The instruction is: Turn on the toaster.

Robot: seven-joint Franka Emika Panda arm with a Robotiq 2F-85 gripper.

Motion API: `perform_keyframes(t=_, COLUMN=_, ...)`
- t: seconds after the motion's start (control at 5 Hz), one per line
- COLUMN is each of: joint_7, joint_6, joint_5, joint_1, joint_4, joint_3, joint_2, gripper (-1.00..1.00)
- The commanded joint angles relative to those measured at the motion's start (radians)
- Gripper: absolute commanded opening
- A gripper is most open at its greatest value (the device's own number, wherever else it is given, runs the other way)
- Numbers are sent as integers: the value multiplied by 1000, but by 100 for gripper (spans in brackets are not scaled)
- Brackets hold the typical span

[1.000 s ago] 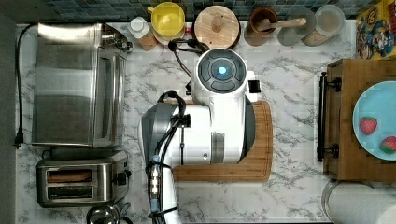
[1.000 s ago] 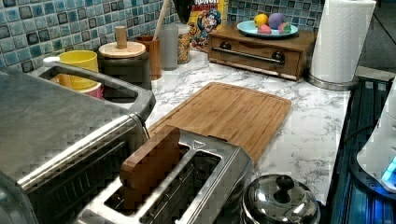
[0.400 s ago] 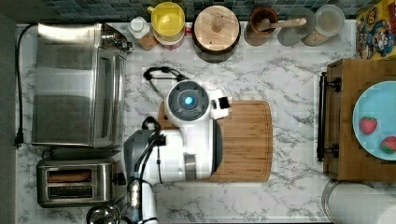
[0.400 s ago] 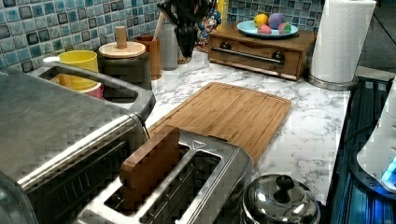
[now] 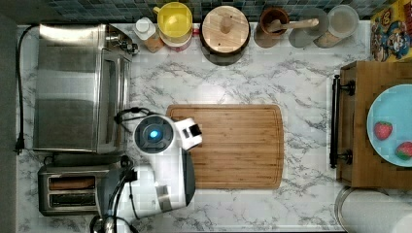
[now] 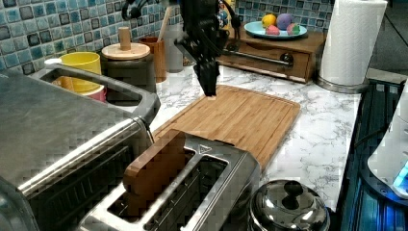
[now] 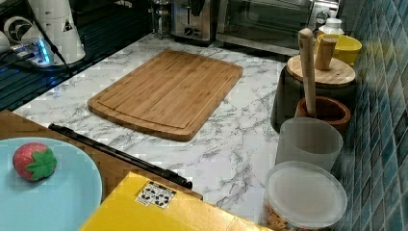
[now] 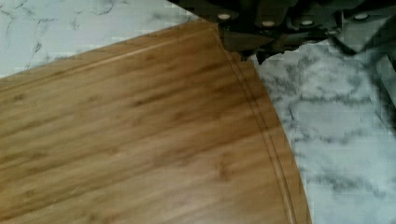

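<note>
- where the left view shows it, the pincer (image 6: 210, 85) hangs pointing down over the near-corner edge of the cutting board (image 6: 231, 118), its dark fingers drawn narrow together, gripping nothing.
- in the wrist view, the pincer's dark tip (image 8: 254, 44) sits over the board's rounded corner (image 8: 140, 130), beside bare marble.
- in the top view, the arm's white body (image 5: 160, 165) covers the board's left end, between the board and the toaster (image 5: 73, 189).
- the toaster stands on the worktop (image 5: 301, 87) at the top view's lower left, just below the toaster oven (image 5: 77, 87).
- a brown slice (image 6: 156, 168) stands in one toaster slot in the left view.
- a steel pot lid (image 6: 288, 207) lies just beside the toaster.
- a yellow cup (image 5: 175, 22) and a wood-lidded jar (image 5: 225, 29) line the tiled back wall.
</note>
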Motion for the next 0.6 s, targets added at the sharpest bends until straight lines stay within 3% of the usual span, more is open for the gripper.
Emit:
perform_keyframes(t=0.2, joint_7=-155, joint_6=56, joint_5=111, joint_1=44, joint_4=-159, joint_3=76, joint_2=-209, gripper=-100)
perform_keyframes(t=0.6, joint_7=-245, joint_6=61, joint_5=237, joint_1=107, joint_4=-207, joint_3=95, joint_2=-290, gripper=-100)
